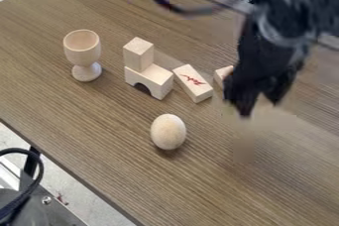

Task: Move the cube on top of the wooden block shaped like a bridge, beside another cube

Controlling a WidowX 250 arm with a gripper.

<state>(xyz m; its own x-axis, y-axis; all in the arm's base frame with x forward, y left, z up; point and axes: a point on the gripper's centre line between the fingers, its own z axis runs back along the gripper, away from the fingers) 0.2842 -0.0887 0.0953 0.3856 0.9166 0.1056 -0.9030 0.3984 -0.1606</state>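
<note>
One brown table (86, 116), my black arm (288, 19), a cube (138, 54) up on the bridge block (153, 81).
From my end of the link, I see the wood-grain tabletop under everything and my gripper (259, 109) pointing down at the right, its fingers spread and released; a wooden goblet (84, 49) stands upright at the left; near it the bridge stands arch-down, with that cube at its left end; just beside the bridge's right end lies an oblong block (193, 83) with a red mark; the wooden ball (168, 132) lies nearer me, below the bridge; and a pale wooden piece (222, 74) is partly hidden behind my gripper, so I can't tell whether it's the second cube.
</note>
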